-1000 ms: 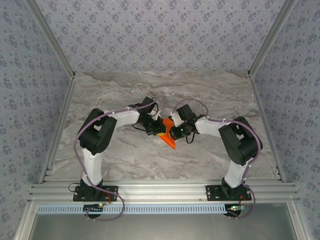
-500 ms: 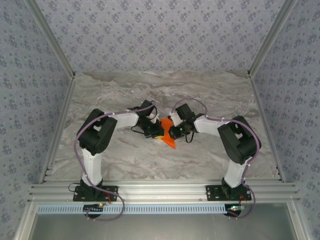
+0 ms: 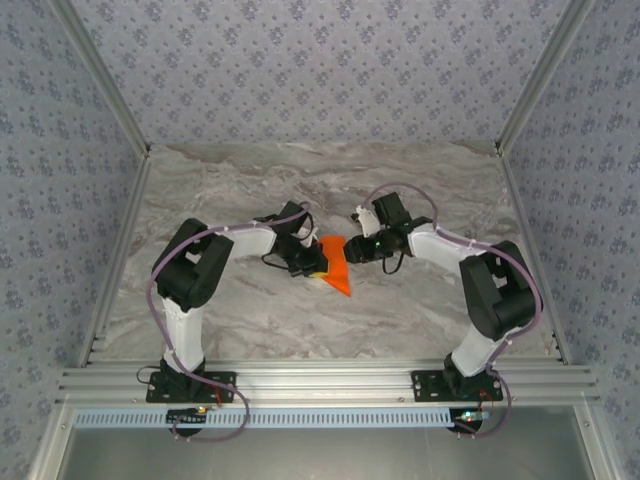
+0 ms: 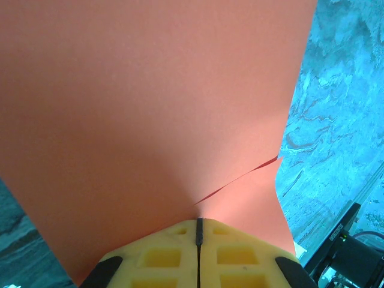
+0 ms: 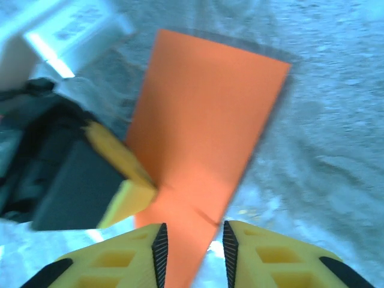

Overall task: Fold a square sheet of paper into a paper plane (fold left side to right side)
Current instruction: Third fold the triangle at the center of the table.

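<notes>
The orange sheet of paper (image 3: 338, 272), folded into a narrow pointed wedge, lies mid-table with its tip toward the near edge. My left gripper (image 3: 314, 264) is shut on the paper's left edge. In the left wrist view the paper (image 4: 150, 108) spreads out from the shut left gripper (image 4: 198, 225), with a crease line running off to the right. My right gripper (image 3: 353, 246) hovers just right of the paper, open. In the right wrist view the paper (image 5: 204, 120) narrows down between the parted fingers of the right gripper (image 5: 193, 235), untouched by them, and the left gripper's yellow fingers (image 5: 123, 180) pinch its left edge.
The marble table (image 3: 250, 190) is bounded by aluminium rails at the left (image 3: 118, 250), the right (image 3: 530, 250) and the near edge (image 3: 320, 385). Patterned walls stand behind and at both sides. Both arm bases are bolted to the near rail.
My right gripper has opened, let go of the paper and drawn back to the right, its elbow swinging outward. The left gripper has kept its grip and hardly moved.
</notes>
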Controlling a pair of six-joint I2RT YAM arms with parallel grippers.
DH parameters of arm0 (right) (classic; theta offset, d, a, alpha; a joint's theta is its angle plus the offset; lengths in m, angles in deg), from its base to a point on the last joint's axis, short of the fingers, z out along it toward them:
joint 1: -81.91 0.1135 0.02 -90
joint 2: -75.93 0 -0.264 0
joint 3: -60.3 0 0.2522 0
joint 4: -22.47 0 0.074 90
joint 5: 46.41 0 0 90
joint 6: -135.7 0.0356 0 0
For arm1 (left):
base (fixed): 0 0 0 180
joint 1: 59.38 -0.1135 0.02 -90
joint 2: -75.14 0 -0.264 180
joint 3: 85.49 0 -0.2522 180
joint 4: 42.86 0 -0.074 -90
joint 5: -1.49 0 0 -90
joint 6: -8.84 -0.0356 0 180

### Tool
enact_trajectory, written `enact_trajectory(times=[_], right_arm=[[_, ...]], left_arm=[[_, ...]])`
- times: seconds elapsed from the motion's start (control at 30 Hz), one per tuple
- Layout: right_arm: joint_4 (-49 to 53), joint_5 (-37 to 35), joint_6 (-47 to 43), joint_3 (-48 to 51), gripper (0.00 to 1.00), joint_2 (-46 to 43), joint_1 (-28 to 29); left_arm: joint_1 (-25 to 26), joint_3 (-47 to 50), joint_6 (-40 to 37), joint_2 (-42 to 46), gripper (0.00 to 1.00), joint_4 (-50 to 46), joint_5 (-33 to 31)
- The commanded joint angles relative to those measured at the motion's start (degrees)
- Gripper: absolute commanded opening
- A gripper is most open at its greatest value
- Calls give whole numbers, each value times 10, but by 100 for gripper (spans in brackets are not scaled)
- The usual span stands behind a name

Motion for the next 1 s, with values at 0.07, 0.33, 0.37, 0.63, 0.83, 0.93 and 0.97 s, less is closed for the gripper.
enact_trajectory(times=[0.07, 0.33, 0.37, 0.63, 0.83, 0.93, 0.97], right_arm=[[-7, 141, 62, 49, 26, -9, 11], [-8, 171, 66, 60, 24, 32, 31], [-4, 168, 63, 60, 24, 37, 34], [21, 142, 46, 60, 24, 57, 40], [43, 111, 32, 58, 24, 68, 47], [47, 99, 30, 57, 24, 69, 50], [50, 96, 29, 56, 24, 70, 51]], left_arm=[[3, 22, 6, 0, 5, -34, -41], [3, 19, 5, -1, 5, -36, -41], [3, 19, 5, -1, 5, -36, -42], [3, 19, 3, 0, 5, -38, -43], [3, 19, 3, -1, 5, -39, -44], [3, 19, 2, -2, 5, -40, -43], [3, 18, 2, -2, 5, -41, -43]])
